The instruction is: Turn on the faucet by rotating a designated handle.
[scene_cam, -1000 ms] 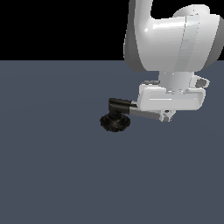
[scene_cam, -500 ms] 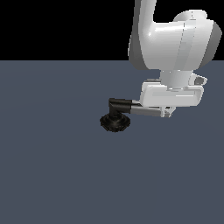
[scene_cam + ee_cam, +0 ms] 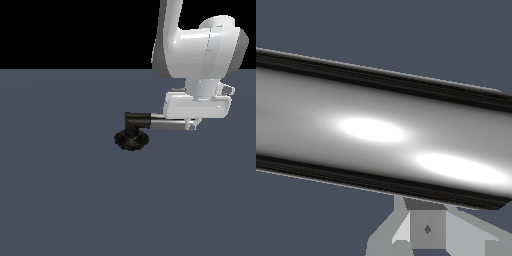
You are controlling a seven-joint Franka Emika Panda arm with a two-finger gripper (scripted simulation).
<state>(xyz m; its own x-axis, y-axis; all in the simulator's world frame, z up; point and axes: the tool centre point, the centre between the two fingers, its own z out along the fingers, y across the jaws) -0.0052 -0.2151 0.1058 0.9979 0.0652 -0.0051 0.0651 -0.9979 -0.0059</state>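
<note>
The faucet stands in the middle of the exterior view on its black ribbed round base [image 3: 131, 140], with a black elbow [image 3: 136, 120] above it. The handle [image 3: 167, 123], a silver-grey bar, runs from the elbow toward the exterior view's right. Its far end lies under my white gripper [image 3: 192, 125], which sits right at the bar. In the wrist view the handle [image 3: 381, 132] fills the picture very close up, with one grey fingertip [image 3: 427, 229] showing past it. The frames do not show how wide the jaws stand.
The faucet stands on a flat dark grey-blue floor [image 3: 60, 200]. My large white arm [image 3: 200, 50] rises above the handle's far end at the exterior view's upper right. Nothing else shows.
My gripper has shifted slightly up and to the exterior view's right. The handle's free end has gone with it, and the bar now looks more level. The base has not moved.
</note>
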